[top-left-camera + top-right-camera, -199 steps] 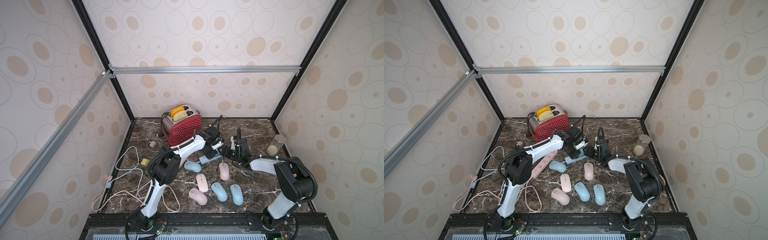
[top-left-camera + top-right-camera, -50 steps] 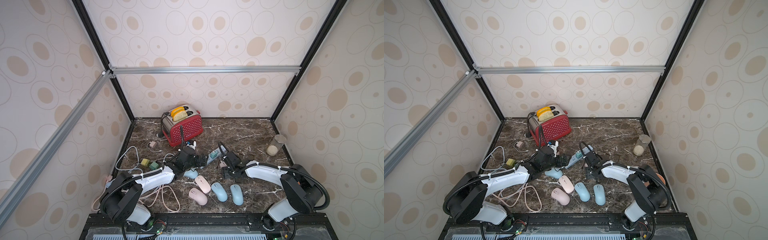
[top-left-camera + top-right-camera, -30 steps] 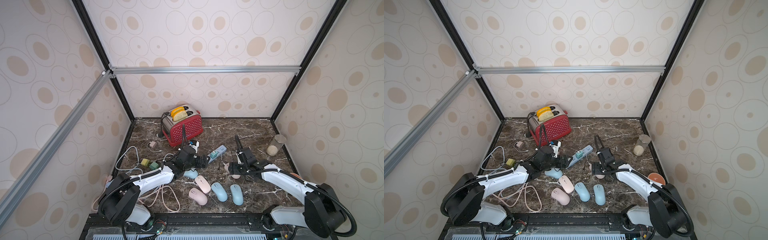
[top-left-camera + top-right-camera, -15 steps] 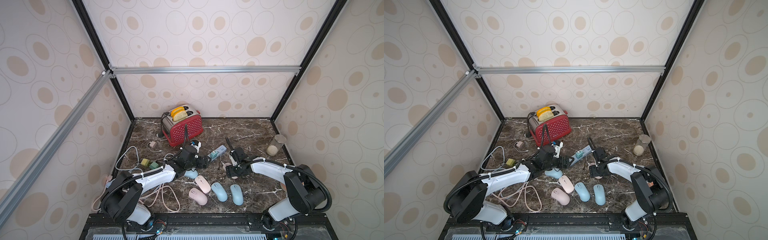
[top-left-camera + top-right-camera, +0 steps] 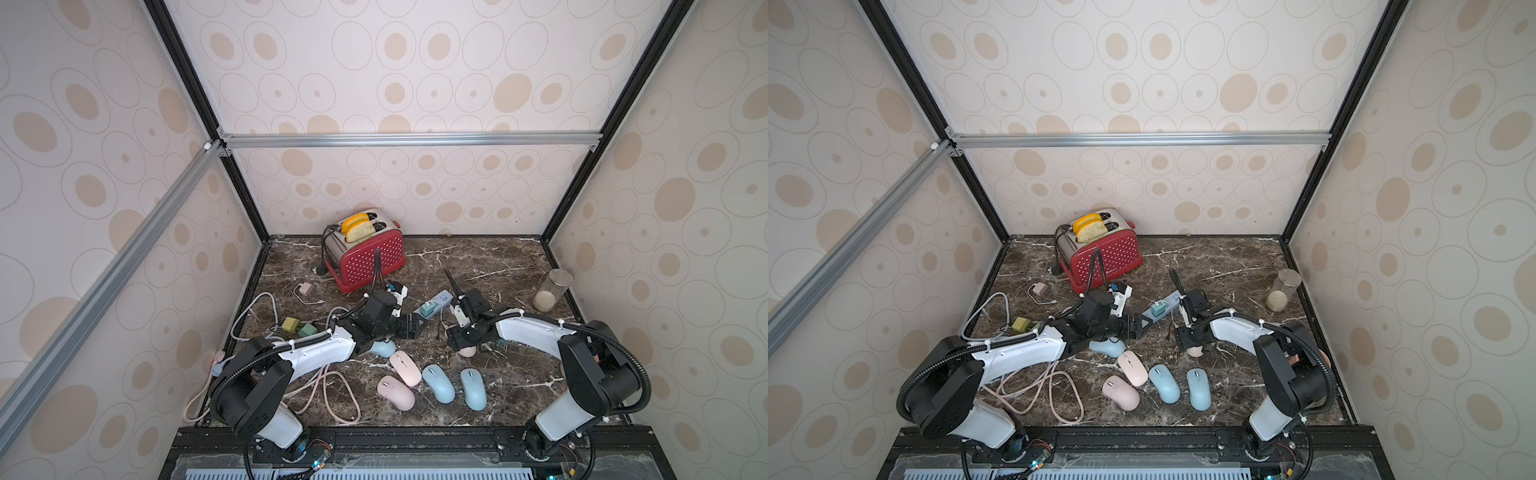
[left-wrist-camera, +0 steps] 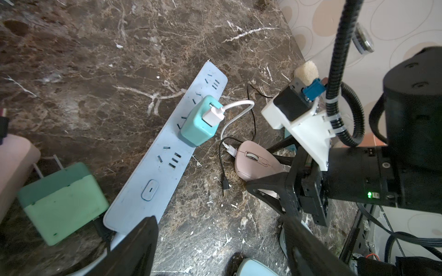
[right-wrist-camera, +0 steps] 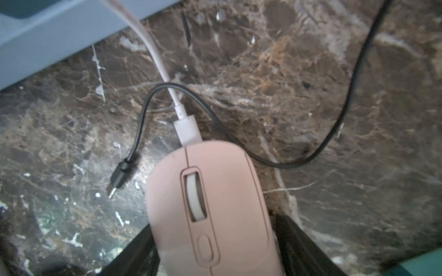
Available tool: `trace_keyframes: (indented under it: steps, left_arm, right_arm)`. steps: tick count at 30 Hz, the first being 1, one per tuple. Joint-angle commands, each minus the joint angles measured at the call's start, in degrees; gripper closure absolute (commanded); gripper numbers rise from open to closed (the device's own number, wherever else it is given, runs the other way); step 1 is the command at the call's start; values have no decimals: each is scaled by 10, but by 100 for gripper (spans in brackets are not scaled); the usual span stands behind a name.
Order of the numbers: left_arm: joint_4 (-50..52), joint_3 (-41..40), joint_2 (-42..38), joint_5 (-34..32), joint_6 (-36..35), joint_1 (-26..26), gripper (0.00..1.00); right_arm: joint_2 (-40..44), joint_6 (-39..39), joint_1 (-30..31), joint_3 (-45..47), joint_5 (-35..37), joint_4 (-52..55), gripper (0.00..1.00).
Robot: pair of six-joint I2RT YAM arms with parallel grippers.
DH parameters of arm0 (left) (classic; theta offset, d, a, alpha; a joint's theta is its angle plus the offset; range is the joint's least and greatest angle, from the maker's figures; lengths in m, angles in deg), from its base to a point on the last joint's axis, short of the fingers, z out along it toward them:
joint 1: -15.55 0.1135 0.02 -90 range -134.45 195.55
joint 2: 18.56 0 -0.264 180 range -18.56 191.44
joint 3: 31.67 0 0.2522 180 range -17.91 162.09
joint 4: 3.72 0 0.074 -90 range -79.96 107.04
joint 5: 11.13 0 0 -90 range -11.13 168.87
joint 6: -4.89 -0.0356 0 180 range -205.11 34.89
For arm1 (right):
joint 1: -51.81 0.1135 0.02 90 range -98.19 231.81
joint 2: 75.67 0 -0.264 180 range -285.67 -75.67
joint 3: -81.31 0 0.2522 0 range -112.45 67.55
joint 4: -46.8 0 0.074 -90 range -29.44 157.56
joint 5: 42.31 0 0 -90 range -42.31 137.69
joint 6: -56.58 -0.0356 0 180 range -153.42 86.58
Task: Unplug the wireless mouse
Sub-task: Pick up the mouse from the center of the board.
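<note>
Dark marble table (image 5: 478,257), glossy and white-veined, boxed in by beige paper printed with ovals. At the left edge, loose loops of pink and grey cables (image 5: 311,380). Next, two boxy chargers, one green, one yellow, lying unplugged. Far behind, one red toaster (image 5: 370,259), white-dotted, two bread slices upright in its slots. Left gripper (image 6: 218,222) spread wide at the near end of the blue strip (image 6: 167,153), holding nothing. Two strips: one pink, one flat, pale blue, slanting, with one rounded teal charger (image 6: 199,121) plugged in. From that, one white lead (image 7: 186,130) curving into the nose of the pink mouse (image 7: 210,210), just right of the blue strip. Beside it, one thin black lead (image 7: 119,172), plug lying free. Right gripper (image 7: 212,239) wide, astride the mouse's rear; contact unclear. Nearer, five smooth oval mice (image 5: 438,383): three blue, two pink. Far right, one glass jar (image 5: 550,291) of white grains.
</note>
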Motion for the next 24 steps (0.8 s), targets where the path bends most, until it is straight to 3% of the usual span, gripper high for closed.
trace_keyframes:
  steps: [1,8,15,24]
  left_arm:
    - [-18,12,6,13,3,-2,16]
    - [-89,-23,5,15,49,-3,22]
    - [-257,-59,50,19,137,-13,49]
    - [-384,-72,125,35,196,-16,52]
  right_arm:
    - [-26,24,3,11,-35,3,27]
    - [16,35,11,37,-37,-33,39]
    - [80,36,39,53,-43,-69,46]
    - [152,26,57,86,-72,-106,49]
